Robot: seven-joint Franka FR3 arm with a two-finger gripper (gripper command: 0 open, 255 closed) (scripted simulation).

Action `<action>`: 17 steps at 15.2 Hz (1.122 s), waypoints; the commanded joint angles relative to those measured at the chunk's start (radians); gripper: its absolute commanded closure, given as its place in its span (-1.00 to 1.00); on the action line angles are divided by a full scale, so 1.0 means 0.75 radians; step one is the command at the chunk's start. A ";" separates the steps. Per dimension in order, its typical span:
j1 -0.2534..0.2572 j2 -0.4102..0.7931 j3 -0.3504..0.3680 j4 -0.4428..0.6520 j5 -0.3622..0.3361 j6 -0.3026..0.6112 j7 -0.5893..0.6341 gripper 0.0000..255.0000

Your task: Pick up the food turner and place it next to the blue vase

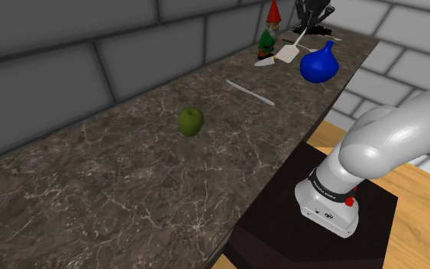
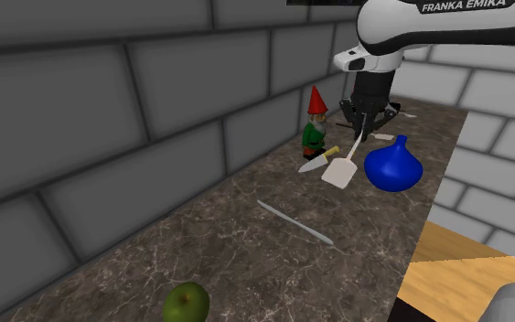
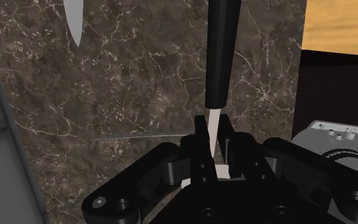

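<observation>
Gripper (image 2: 360,128) is clamped on the food turner (image 2: 340,171). In the wrist view both fingers (image 3: 200,137) pinch the thin white shaft, and the black handle (image 3: 222,51) runs on away from them. The turner hangs tilted, with its flat white blade below the gripper and off to one side. Can't tell if the blade clears the counter (image 1: 114,176) or touches it. The blue vase (image 2: 392,166) is just beside the blade, on the gripper's open-edge side and lower than the fingers; no visible contact. On the gripper's wall side and close by, a gnome (image 2: 315,123) with a red hat and green coat stands upright. A knife (image 2: 319,160) with a yellow handle lies at its feet, blade flat on the dark marble and near the turner's blade. Further out from the gripper along the counter, a thin pale rod (image 2: 294,222) lies flat, well apart from the vase group. Beyond that, far from the gripper, a green apple (image 1: 191,121) sits alone mid-counter. A grey block wall (image 1: 91,69) runs along the counter's back. The white arm (image 1: 389,137) rises from the black stand (image 1: 282,229) at the counter's near edge, with wooden floor (image 1: 427,206) beside it.
</observation>
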 commanded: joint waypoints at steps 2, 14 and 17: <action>-0.043 -0.088 -0.036 -0.053 -0.049 -0.019 -0.064 1.00; -0.195 -0.304 -0.221 -0.139 -0.226 -0.068 -0.345 1.00; -0.202 -0.315 -0.233 -0.197 -0.239 -0.020 -0.337 1.00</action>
